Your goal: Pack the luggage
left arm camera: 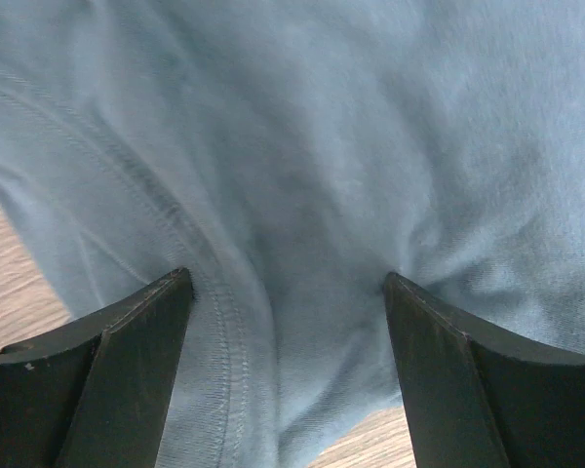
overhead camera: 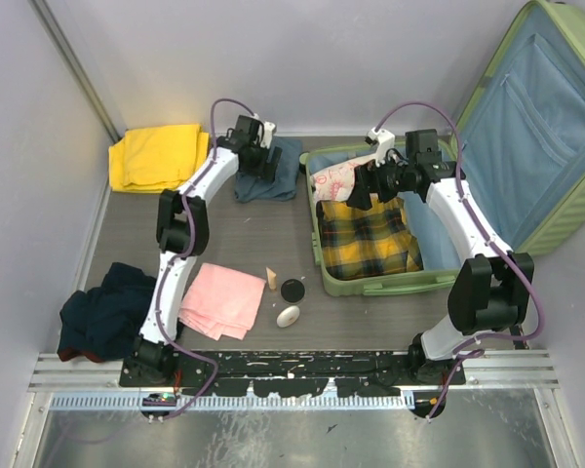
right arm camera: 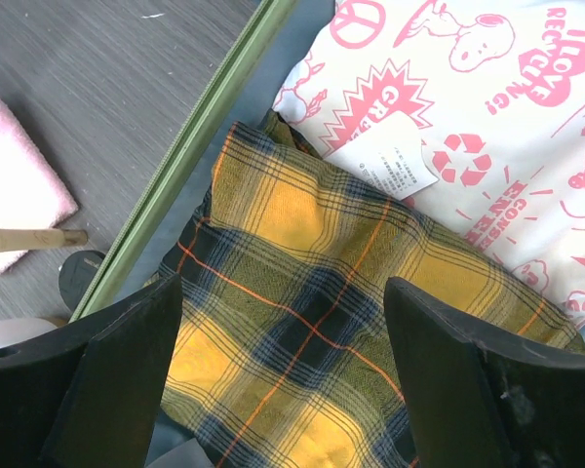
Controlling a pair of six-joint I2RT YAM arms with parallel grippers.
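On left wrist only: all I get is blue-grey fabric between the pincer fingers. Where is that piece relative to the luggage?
Observer: The blue-grey cloth lies on the table, outside the luggage, beside its left wall.
Operator: Anything packed already?
Observer: Yes. A yellow plaid cloth and a white cloth with pink print lie in the base.
Operator: Right arm in the way?
Observer: The right pincer hovers open over those two cloths, holding nothing.
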